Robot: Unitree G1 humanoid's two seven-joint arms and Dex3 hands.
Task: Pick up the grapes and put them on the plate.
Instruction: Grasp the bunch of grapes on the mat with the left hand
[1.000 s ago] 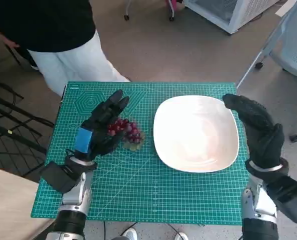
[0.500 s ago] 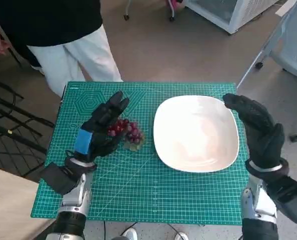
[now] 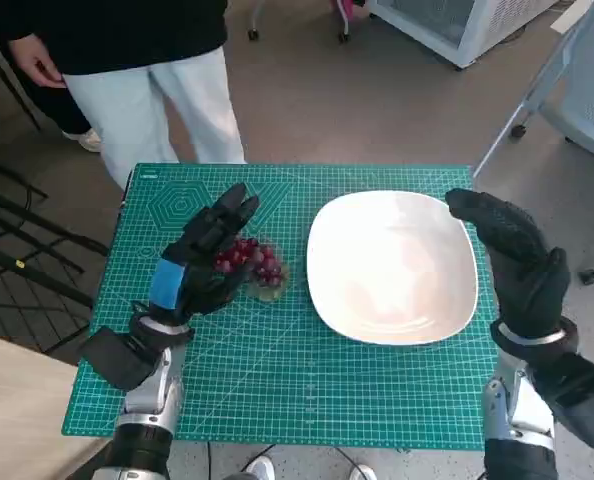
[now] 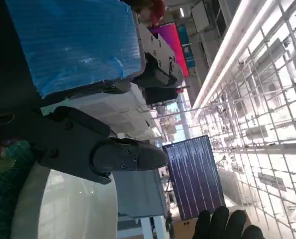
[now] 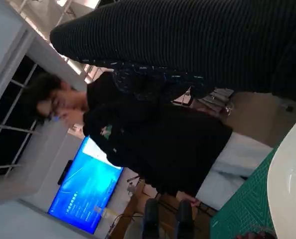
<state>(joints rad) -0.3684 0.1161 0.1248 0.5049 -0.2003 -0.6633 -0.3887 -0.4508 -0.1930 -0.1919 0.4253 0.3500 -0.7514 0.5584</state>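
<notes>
A small bunch of red grapes [image 3: 262, 265] lies on the green cutting mat [image 3: 277, 380], just left of the white plate [image 3: 392, 265]. My left hand [image 3: 202, 262] hovers over the bunch's left side with its fingers stretched out and apart, holding nothing; part of the bunch is hidden under it. In the left wrist view its black fingers [image 4: 98, 152] reach over the plate's rim [image 4: 68, 209]. My right hand [image 3: 512, 260] stands open at the plate's right edge, fingers extended. The right wrist view shows the glove [image 5: 213, 45] and a bit of the plate [image 5: 290, 189].
A person in a black top and pale trousers [image 3: 167, 90] stands at the table's far left corner, also seen in the right wrist view [image 5: 153, 144]. A chair base [image 3: 537, 110] stands at the far right. The mat's near half lies between my forearms.
The person behind the table has shifted to the right and stepped back. Both of my hands and the grapes stay where they were.
</notes>
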